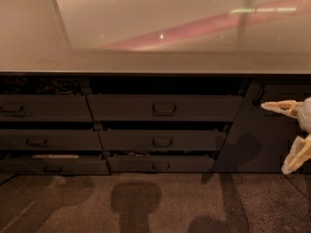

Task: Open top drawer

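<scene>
The top drawer [165, 108] is the wide dark grey front in the middle column, just under the counter, with one loop handle [164, 108] at its centre. A dark gap shows between it and the counter edge. My gripper [287, 131] is at the right edge of the view, to the right of the drawer and at about its height. Its two pale fingers [281, 106] are spread apart, with nothing between them. It touches no drawer.
Two slimmer drawers [162, 141] sit below the top one, and a left column of drawers [43, 108] stands beside them. A dark panel [262, 135] lies behind the gripper. The glossy counter top [155, 28] overhangs. Speckled carpet [146, 203] with shadows lies in front.
</scene>
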